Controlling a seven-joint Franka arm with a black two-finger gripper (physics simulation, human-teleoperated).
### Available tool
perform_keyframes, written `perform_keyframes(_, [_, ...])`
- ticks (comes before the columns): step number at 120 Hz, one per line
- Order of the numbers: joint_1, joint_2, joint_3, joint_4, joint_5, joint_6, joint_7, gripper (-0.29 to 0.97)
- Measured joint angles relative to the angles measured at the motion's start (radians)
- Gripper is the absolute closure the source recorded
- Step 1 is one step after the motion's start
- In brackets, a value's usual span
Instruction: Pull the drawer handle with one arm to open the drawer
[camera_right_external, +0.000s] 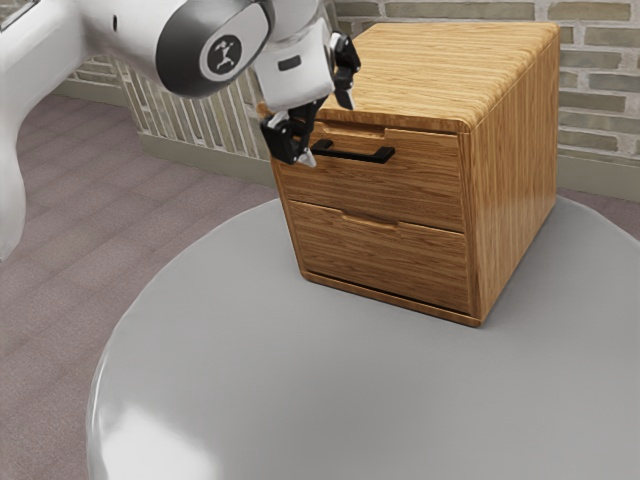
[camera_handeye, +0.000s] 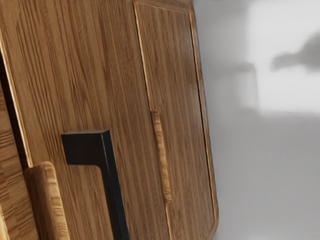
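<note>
**Gripper at the handle's end, upper drawer**

Nearest lay the round grey table (camera_right_external: 250, 400), with the wooden cabinet (camera_right_external: 505, 150) standing toward its far side. The cabinet's front carried two drawers. The lower drawer (camera_right_external: 385, 255), nearer the tabletop, had only a thin wooden lip for a pull. Above it the upper drawer (camera_right_external: 410, 185) bore the black bar handle (camera_right_external: 355, 155), lying level across the front toward the exterior view's left. The gripper (camera_right_external: 298, 152) sat at that left end of the handle, angled downward from the arm; whether it pinched the bar or stood spread could not be told. Farthest back ran a brick wall (camera_right_external: 600, 60).
</note>
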Motion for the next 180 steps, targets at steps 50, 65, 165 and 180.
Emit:
perform_keyframes(50, [0.001,0.034,-0.012,-0.004,-0.006,0.041,0.014,0.02])
perform_keyframes(65, [0.002,0.046,-0.012,-0.006,-0.008,0.049,0.017,0.02])
perform_keyframes(165, [0.009,0.009,-0.002,-0.135,-0.01,0.124,0.027,0.02])
perform_keyframes(180, [0.008,0.008,0.01,-0.134,-0.009,0.144,0.028,0.02])
